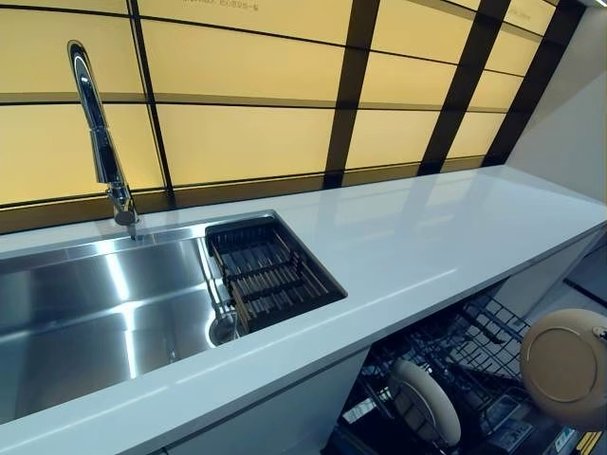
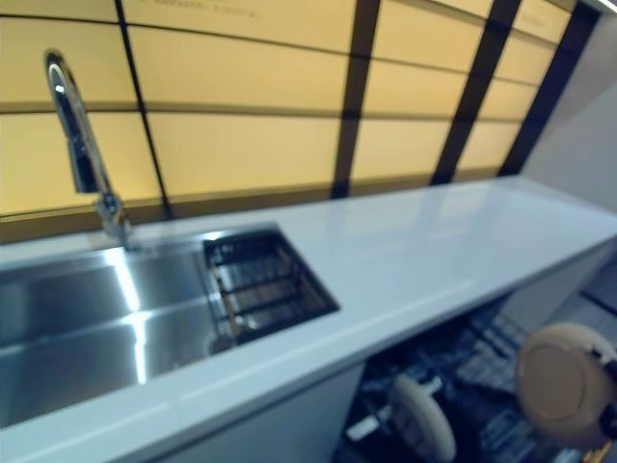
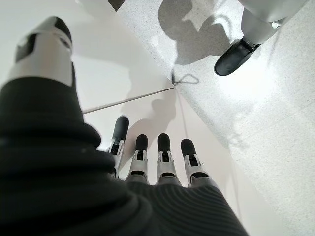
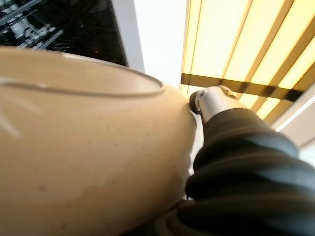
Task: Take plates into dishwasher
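The right hand [image 4: 216,105] grips a beige plate [image 1: 566,368] on edge — tilted to slot between the tines — above the dishwasher rack [image 1: 474,355] below the desk's [image 1: 427,237] front edge, near a racked plate [image 1: 427,403]. The left hand [image 3: 152,162] hangs idle, fingers straight.

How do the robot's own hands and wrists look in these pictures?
The left hand has silver fingers with dark rounded tips, a thumb apart from them, and a dark ribbed cover over its back and wrist. Of the right hand, only one silver part and the same dark ribbed cover show.
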